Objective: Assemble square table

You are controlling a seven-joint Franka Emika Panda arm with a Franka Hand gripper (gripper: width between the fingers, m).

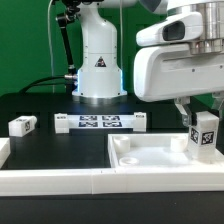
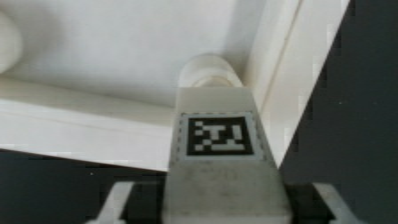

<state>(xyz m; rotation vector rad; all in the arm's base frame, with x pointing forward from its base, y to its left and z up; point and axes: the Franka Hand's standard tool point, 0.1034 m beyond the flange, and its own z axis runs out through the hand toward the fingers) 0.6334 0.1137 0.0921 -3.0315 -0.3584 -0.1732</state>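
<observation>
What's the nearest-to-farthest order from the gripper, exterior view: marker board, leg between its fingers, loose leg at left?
1. Leg at the gripper, exterior view's right.
2. Marker board, middle.
3. Loose leg, exterior view's far left.

1. A tabletop [image 1: 150, 155] is lying rim-up on the black table [image 1: 60, 145], toward the exterior view's right.
2. A leg [image 1: 205, 135] is standing upright at the tabletop's right end, its tag facing the camera.
3. The jaws are straddling that leg from above; whether they are pressing it is unclear.
4. A second leg [image 1: 22, 125] is lying well apart, at the exterior view's left.
5. The marker board [image 1: 100, 122] is sitting before the robot base [image 1: 98, 65].
6. A white wall [image 1: 50, 180] is running along the near edge.
</observation>
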